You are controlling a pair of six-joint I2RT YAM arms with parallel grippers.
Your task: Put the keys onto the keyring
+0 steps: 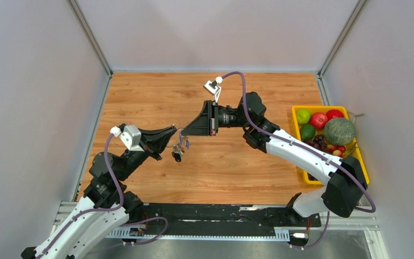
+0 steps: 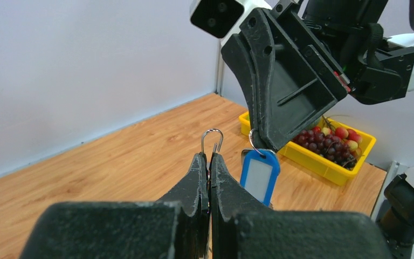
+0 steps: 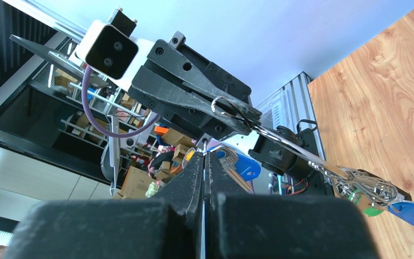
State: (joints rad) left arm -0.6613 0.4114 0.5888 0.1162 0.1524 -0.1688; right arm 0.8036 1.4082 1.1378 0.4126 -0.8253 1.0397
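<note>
Left gripper (image 2: pixel 208 158): fingers pinched fully together on the upper part of the keyring (image 2: pixel 212 136), with only its top loop sticking out above the tips. Right gripper (image 3: pixel 205 159): fingers also closed tight, on the blue-tagged key (image 2: pixel 259 174). The tag hangs just right of the keyring, and I can't tell whether they touch. Both are held in the air over the wooden table (image 1: pixel 140 91), with the 2 gripper tips nearly meeting mid-table. A bunch of keys (image 1: pixel 179 151) dangles below the left gripper, so the task looks partly done. Risks, my judgement:
1) The keyring is thin wire held in a narrow pinch, so a sideways push from the key could make it pivot or slip out, and the whole bunch would drop to the table.
2) Very little of the keyring is exposed above the tips, so the key's small loop may miss the wire's opening and slide off.
3) The 2 grippers are very close, so a small overshoot knocks them together.
4) The hanging bunch could swing and snag the tag.
5) The gap in the keyring is visible just above the left fingertips, but the approach may still come from the wrong side.
</note>
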